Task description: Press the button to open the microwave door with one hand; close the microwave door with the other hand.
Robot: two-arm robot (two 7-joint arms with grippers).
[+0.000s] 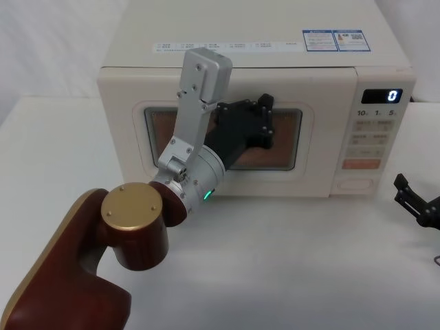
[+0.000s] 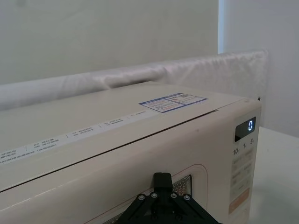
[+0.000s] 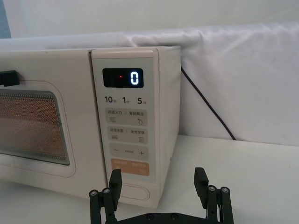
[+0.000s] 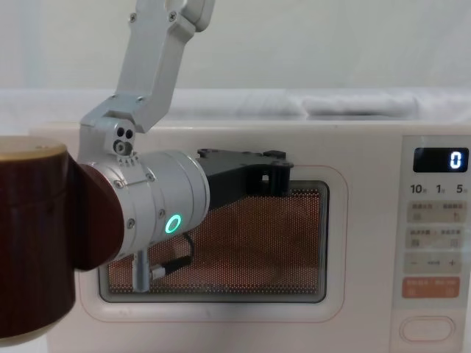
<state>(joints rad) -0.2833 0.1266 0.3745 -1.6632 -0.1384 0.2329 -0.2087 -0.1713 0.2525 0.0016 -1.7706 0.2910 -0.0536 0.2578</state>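
The left claw point(image 1: 265, 122) was pressed against the window of the microwave door point(image 1: 227, 124) – door not quite shut on the microwave point(image 1: 247, 62) – though whether its fingers were spread I cannot tell. The right claw point(image 3: 159, 186) hung low over the bench point(image 1: 289, 254), fingers spread and empty, near the button point(image 3: 133, 192) – apart from it

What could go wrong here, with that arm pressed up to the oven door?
The door looks not quite shut, and the left gripper sits against its window; pushing harder might scratch the glass or shove the microwave back. The right gripper, open, waits near the button; pressing it now could spring the door into the left arm.
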